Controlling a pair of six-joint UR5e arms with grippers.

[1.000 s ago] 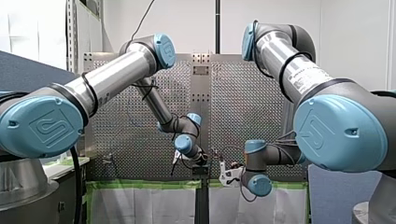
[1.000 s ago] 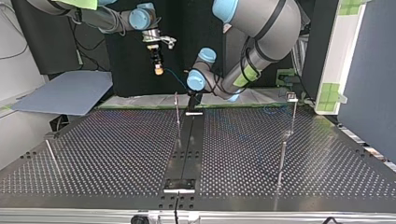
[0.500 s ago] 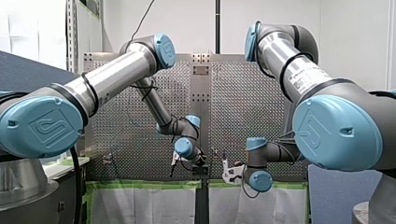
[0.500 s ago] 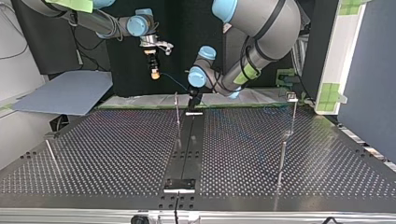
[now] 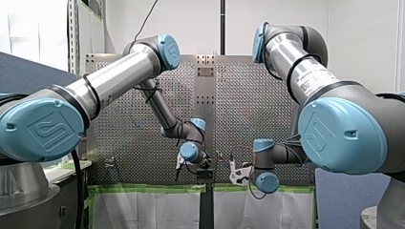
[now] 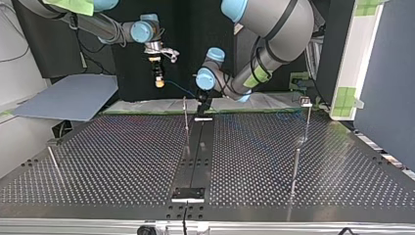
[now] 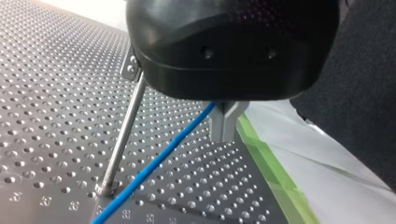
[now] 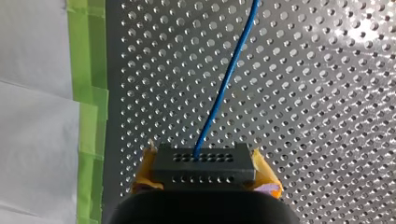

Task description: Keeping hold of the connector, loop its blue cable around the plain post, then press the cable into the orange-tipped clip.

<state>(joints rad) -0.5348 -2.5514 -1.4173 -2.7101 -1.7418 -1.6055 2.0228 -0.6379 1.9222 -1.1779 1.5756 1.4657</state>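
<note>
Perforated tabletop (image 6: 98, 161) is stretching out below. My right pincer (image 8: 204, 177) is clenching the connector (image 8: 204, 161) between yellow pads (image 8: 266, 175) near the green tape (image 8: 91, 116), its blue cable (image 8: 224, 88) running to my left pincer (image 7: 226, 121), which is apparently pinching it just beside a post (image 7: 123, 135). An overtight pull is risking yanking the connector loose; a slack sweep is risking missing the post.

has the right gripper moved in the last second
Yes. In the top view my right gripper has shifted toward the view's left and lower, farther from the thin post.
</note>
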